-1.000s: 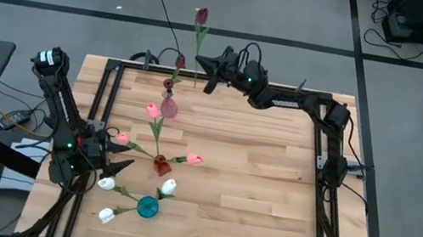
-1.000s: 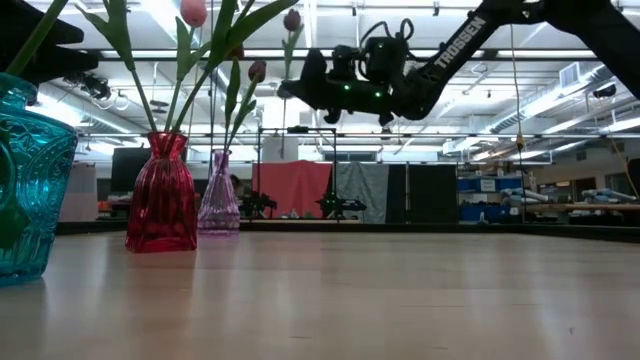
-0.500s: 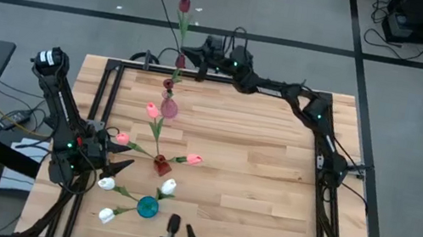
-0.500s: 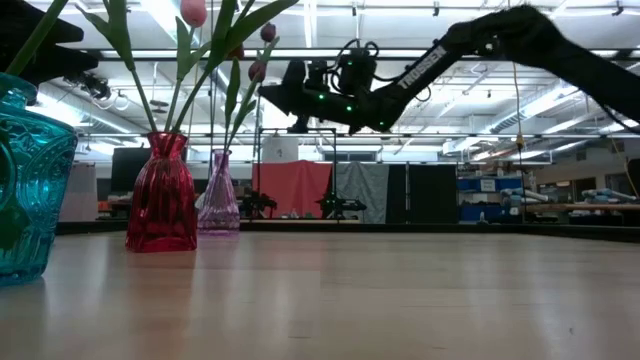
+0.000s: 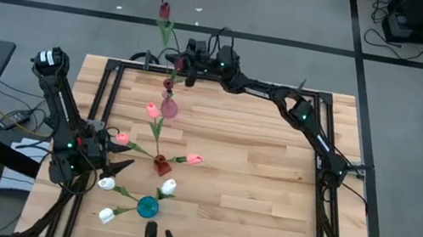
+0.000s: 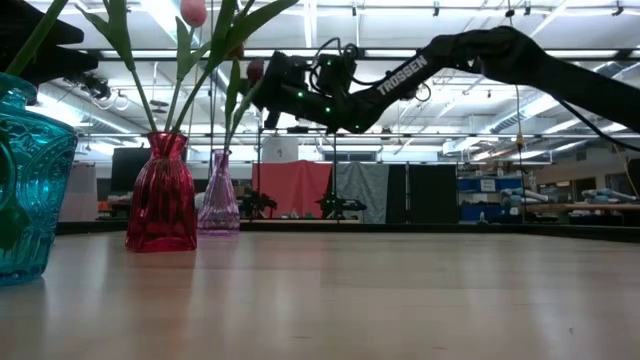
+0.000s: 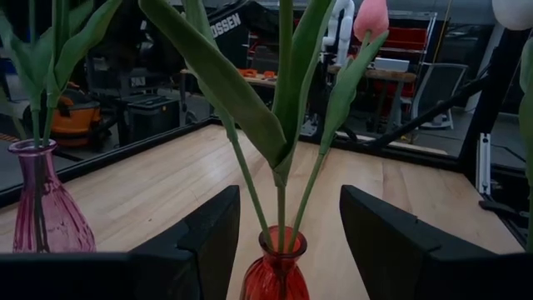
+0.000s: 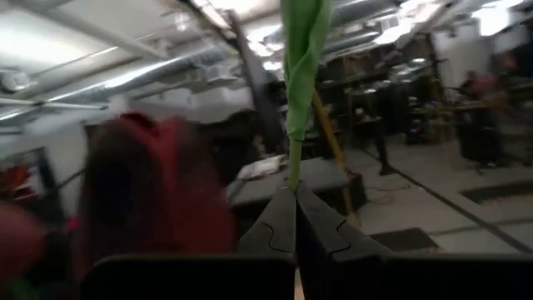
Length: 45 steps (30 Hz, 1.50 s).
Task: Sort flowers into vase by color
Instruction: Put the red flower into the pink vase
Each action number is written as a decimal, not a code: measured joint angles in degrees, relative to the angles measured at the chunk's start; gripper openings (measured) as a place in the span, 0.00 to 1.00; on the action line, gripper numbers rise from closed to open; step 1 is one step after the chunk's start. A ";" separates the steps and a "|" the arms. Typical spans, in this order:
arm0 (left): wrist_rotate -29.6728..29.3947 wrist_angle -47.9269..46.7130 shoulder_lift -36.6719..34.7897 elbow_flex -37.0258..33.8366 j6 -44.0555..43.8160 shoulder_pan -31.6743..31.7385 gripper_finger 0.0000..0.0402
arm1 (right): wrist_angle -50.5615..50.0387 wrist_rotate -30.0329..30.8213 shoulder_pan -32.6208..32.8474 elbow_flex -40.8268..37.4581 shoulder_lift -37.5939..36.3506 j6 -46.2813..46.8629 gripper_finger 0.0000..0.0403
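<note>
The right tool (image 5: 183,68) is clamped on the green stem of a maroon tulip (image 5: 164,11), holding it above the far edge of the bench (image 5: 253,177), just over the pale purple vase (image 5: 168,108). That vase holds other maroon tulips. Nearer stand the red vase (image 5: 161,164) with pink tulips and the teal vase (image 5: 147,207) with white ones. The left tool (image 5: 121,155), fingers apart, waits beside the red vase.

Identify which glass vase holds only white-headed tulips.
The teal glass vase nearest the table's front edge; the red glass vase holds pink heads, the pale purple one maroon.
</note>
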 joint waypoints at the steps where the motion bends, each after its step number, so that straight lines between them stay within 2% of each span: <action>1: 0.00 -0.01 0.00 0.00 -0.02 0.00 0.53 | 0.28 -0.53 0.22 0.03 -0.04 -0.10 0.01; 6: -0.01 0.04 0.00 0.00 -0.07 0.00 0.53 | 1.76 -1.58 0.97 0.15 -0.15 0.93 0.01; 15: -0.31 0.17 0.00 0.00 -1.44 0.00 0.53 | 1.25 -1.82 3.42 0.13 -0.15 -2.52 0.01; 34: 1.97 0.21 0.00 0.00 -1.86 0.00 0.53 | -0.58 -10.95 1.05 0.09 -0.28 -6.60 0.02; 45: 1.95 1.58 0.00 0.00 -1.60 0.00 0.53 | 0.30 -12.38 0.41 0.02 -0.28 -6.31 0.02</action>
